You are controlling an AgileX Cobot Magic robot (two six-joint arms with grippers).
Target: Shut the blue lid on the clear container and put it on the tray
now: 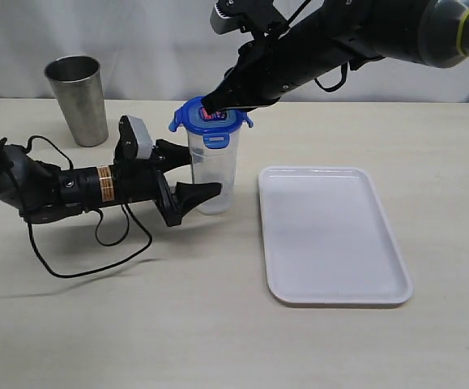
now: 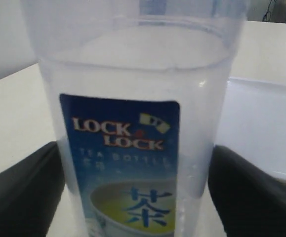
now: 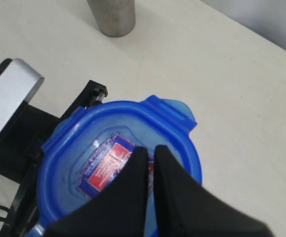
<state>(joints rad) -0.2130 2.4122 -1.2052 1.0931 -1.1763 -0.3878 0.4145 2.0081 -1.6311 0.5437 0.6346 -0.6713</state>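
Blue plastic marked the spot that mattered: the small, roundish blue lid (image 1: 210,115) with its red-and-white sticker sat on top of the clear container (image 1: 212,174), a tall narrow canister of transparent plastic with a blue-printed label. The canister stood upright on the table, its long axis vertical, and the lid lay directly beneath the right gripper (image 1: 211,106). That gripper's black jaws were pressed together, held nothing, and their tips rested on the sticker. In the right wrist view at least one snap tab jutted outward, so the lid looked seated but not fully latched.

The left gripper (image 1: 202,173) reached in low from the side with its jaws spread wide around the canister's body. In the left wrist view the dark pads stood open on either side of it, still moving in and not yet gripping.

The tray (image 1: 331,235), a flat white rectangular plastic piece with rounded corners and a low rim, lay just beside the canister on the right arm's side, bare. The right arm was nearer to it, though the left one was still moving in around the canister.

A tapered steel cup (image 1: 78,97) stood well apart toward the back. The table (image 1: 137,324) was pale, matt and beige, with a white backdrop behind
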